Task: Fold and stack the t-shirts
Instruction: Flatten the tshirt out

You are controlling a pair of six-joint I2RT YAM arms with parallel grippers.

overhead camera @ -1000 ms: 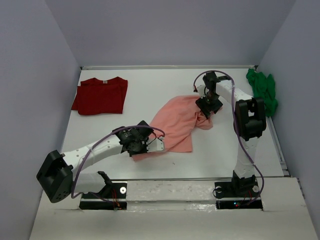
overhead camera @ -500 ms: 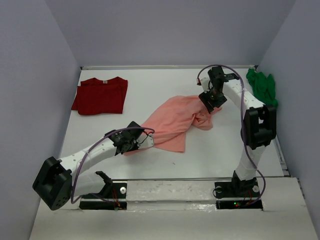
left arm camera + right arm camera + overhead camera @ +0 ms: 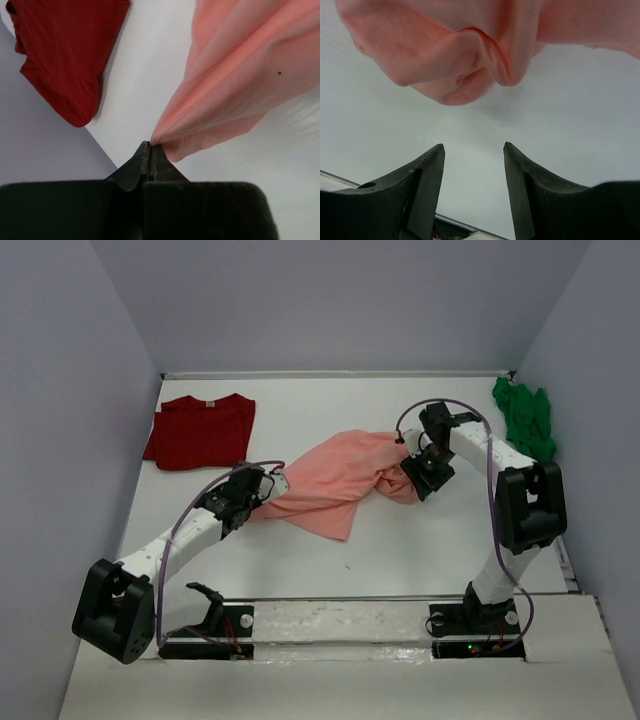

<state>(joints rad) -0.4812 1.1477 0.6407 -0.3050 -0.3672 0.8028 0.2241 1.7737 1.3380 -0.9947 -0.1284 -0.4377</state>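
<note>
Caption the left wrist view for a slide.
Left tool shut on a corner of the salmon-pink shirt, the dark red shirt lying on the table beyond.

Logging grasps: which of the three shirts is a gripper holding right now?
The salmon-pink shirt, mid-table: the left gripper is shut on its edge. The dark red shirt lies far left, the green shirt bunched far right, both ungripped.

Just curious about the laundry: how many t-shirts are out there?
3. The dark red t-shirt lying flat, far left; salmon-pink t-shirt mid-table, pinched by the left claw; green t-shirt bunched at the far right edge. None seem hidden.
</note>
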